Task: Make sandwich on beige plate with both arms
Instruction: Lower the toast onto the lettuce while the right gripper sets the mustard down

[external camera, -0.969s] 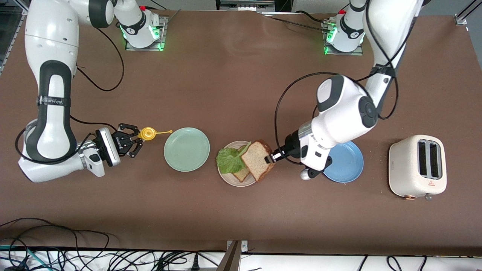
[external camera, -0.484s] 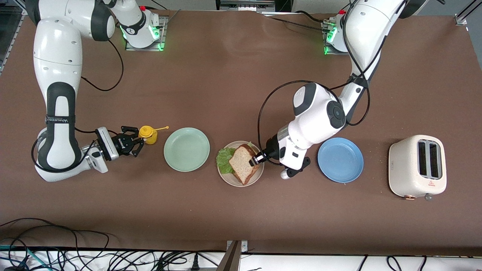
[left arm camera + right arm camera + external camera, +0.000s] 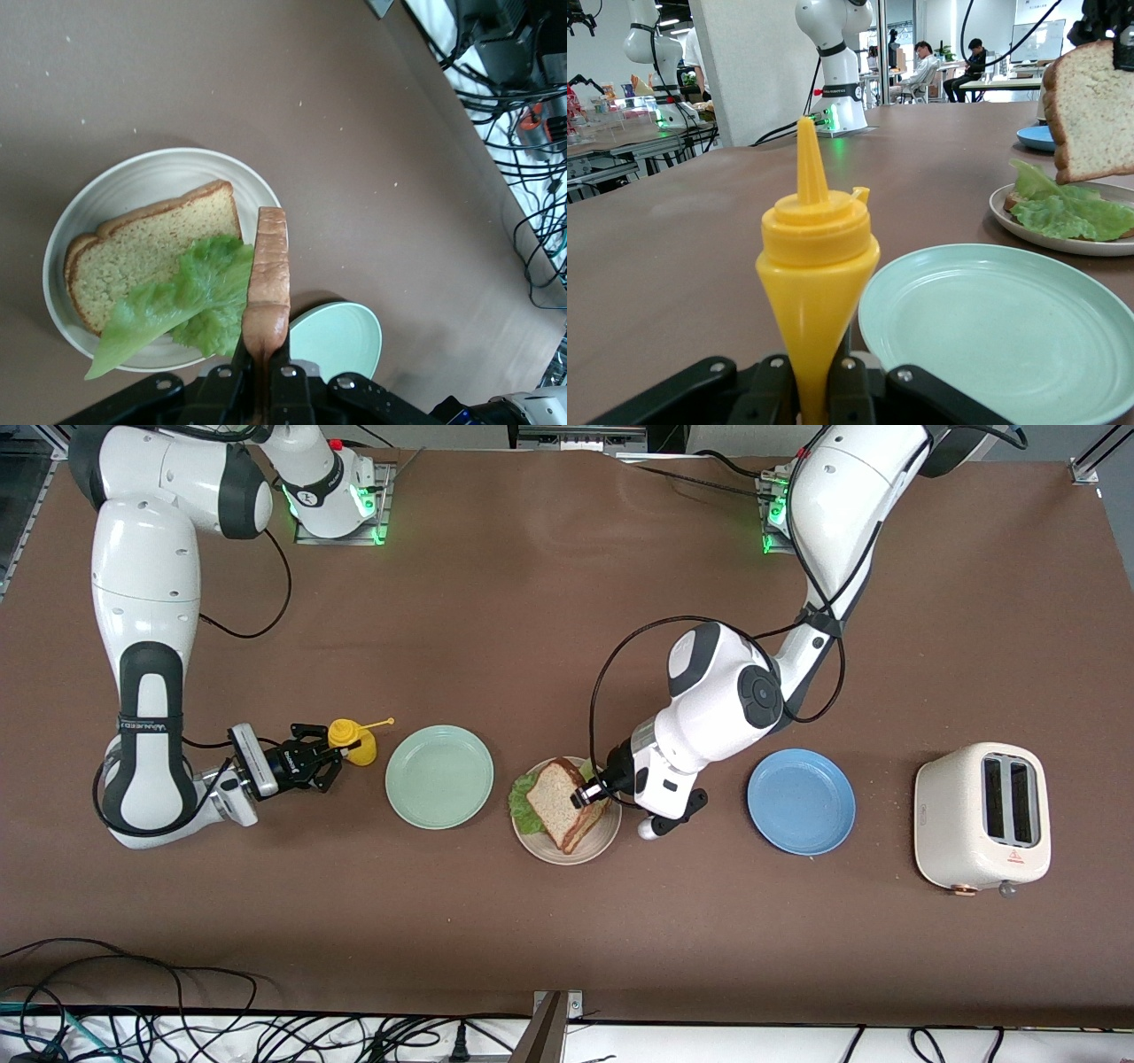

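over the beige plate (image 3: 605, 840) | left gripper (image 3: 585, 796) clenched on top bread slice (image 3: 555, 797) above lettuce (image 3: 190, 305) | right gripper (image 3: 323, 764) grasping mustard bottle (image 3: 353, 742), at 9 o'clock | risk: slice lands skewed if released tilted

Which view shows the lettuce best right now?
The left wrist view: the lettuce lies unobstructed on the lower slice. The front view shows only its edge beside the held slice; the right wrist view sees it low and side-on.

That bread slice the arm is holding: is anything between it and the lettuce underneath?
Nothing visible. The left gripper is shut on the top slice, held over the beige plate, where lettuce on the bottom slice lies uncovered.
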You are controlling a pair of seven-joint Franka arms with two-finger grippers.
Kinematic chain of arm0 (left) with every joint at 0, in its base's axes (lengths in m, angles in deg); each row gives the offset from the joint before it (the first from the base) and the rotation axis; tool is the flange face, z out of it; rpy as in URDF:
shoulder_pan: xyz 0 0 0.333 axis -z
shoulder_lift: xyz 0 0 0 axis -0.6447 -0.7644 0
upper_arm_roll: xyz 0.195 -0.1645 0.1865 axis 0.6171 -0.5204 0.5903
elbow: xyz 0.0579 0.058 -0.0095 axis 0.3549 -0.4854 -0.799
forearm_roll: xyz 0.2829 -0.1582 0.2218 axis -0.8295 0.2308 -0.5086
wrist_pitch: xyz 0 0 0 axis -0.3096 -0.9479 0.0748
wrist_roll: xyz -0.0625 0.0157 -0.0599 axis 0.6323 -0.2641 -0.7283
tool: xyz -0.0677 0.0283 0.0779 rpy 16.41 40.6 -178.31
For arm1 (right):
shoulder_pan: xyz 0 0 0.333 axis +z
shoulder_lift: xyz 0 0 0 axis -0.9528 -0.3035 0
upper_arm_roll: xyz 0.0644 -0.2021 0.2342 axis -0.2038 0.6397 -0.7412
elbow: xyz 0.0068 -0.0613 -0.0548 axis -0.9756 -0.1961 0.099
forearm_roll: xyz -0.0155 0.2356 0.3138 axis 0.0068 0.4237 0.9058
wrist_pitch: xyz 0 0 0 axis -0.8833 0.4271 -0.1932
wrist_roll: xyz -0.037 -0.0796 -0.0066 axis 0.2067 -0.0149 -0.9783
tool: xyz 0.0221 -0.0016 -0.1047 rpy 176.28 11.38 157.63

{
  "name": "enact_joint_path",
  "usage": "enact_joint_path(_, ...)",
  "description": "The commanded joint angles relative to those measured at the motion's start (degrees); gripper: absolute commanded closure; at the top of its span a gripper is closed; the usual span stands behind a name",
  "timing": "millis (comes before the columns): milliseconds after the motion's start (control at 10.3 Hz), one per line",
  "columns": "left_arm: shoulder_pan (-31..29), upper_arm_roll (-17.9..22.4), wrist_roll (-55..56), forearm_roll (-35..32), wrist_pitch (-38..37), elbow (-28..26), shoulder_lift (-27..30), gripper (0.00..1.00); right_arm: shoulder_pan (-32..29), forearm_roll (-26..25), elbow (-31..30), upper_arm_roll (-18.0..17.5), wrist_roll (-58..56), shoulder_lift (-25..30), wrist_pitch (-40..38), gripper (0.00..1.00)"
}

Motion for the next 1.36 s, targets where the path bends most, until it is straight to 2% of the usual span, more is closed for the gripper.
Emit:
enact_joint_path(0, 1.78, 1.10, 1.18, 1.44, 1.50, 1.05, -0.77, 1.00, -1.89, 1.41, -0.14, -0.67, -3.01, -0.21, -2.32, 0.01)
enact_joint_path(291, 2.22, 1.19, 1.18, 1.44, 1.68, 1.05, -1.64, 1.00, -3.73, 1.68, -0.59, -0.67, -1.78, 0.05, -3.11, 0.00)
enact_joint_path(484, 2.13, 1.19, 1.18, 1.44, 1.77, 1.05, -2.00, 1.00, -5.83, 0.02, -0.33, -0.41, -1.87, 0.06, -3.11, 0.00)
enact_joint_path(581, 2.13, 1.19, 1.18, 1.44, 1.77, 1.05, -2.00, 0.98, -6.80, -1.30, -0.33, -0.40, -1.78, 0.06, -3.02, 0.00)
enact_joint_path(678, 2.13, 1.27, 1.18, 1.44, 1.77, 0.88, -2.00, 0.91, -7.51, -2.09, -0.15, 0.73, -0.82, 0.32, -2.93, 0.00)
enact_joint_path(775, 2.13, 1.27, 1.18, 1.44, 1.77, 0.88, -2.00, 0.83, -7.60, -2.62, -0.06, 2.83, 4.58, 0.58, -3.11, 0.00)
enact_joint_path(1065, 2.13, 2.32, 1.09, 1.35, 1.60, 0.52, -2.00, 0.33, -7.87, -2.11, 1.08, 8.19, 15.33, 2.15, -3.11, 0.00)
enact_joint_path(1162, 2.05, 2.41, 1.09, 1.35, 1.42, 0.52, -2.00, 0.15, -7.95, -1.58, 1.08, 8.82, 20.06, 3.21, -2.76, 0.00)
enact_joint_path(1259, 2.05, 2.50, 1.09, 1.35, 1.07, 0.35, -2.00, 0.06, -7.96, -0.18, 1.08, 9.61, 24.54, 4.44, -2.41, 0.00)
